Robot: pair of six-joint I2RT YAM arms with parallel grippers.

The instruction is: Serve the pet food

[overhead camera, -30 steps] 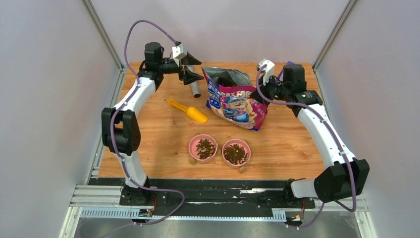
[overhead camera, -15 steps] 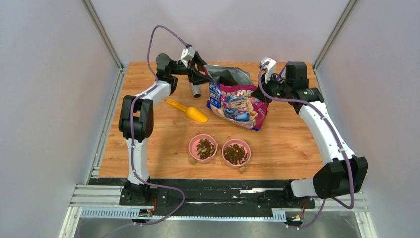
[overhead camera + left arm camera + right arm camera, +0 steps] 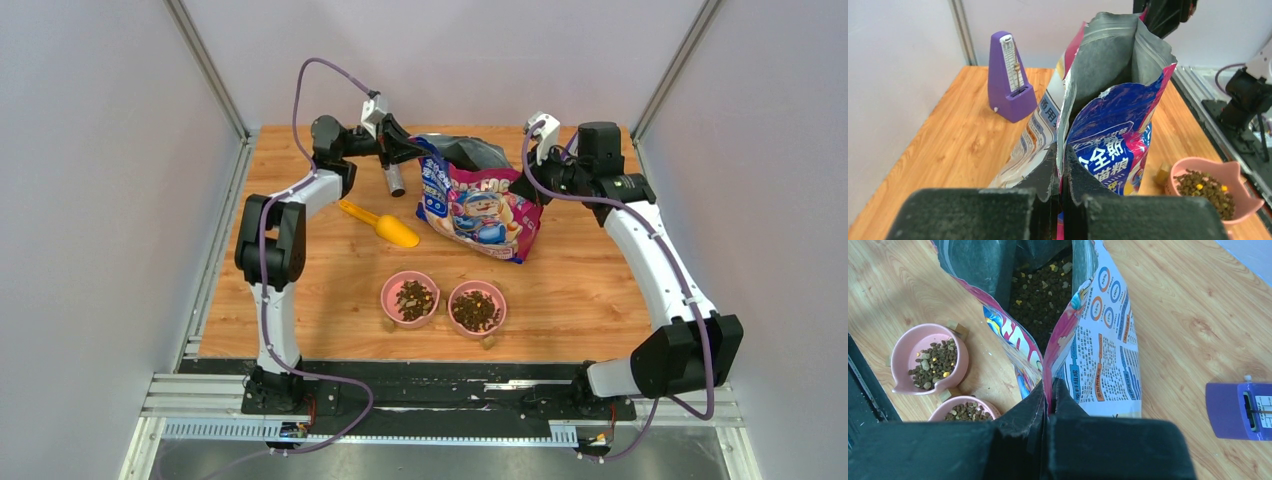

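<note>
1. The left gripper (image 3: 408, 150) is clamped hard on the cat-food bag (image 3: 480, 205), its jaws pinched together on the torn rim at the bag's left edge.
2. Over on the other side, the right gripper (image 3: 527, 183) is closed on the opposite edge. The bag stands between the two of them with its mouth gaping open.
3. There's the pet food (image 3: 1040, 295): a dark heap down inside the bag, straight ahead of the right gripper's fingertips.
4. More kibble sits in two pink bowls (image 3: 386, 290), side by side on the tabletop (image 3: 300, 300). They are nearer the arm bases than either gripper and apart from the bag.
5. A yellow scoop (image 3: 385, 226) lies flat on the wood, on the base side of the left gripper, with nothing touching it.
6. In the left wrist view a purple metronome (image 3: 1009, 77) stands upright beyond the left gripper, off to the left of the bag.
</note>
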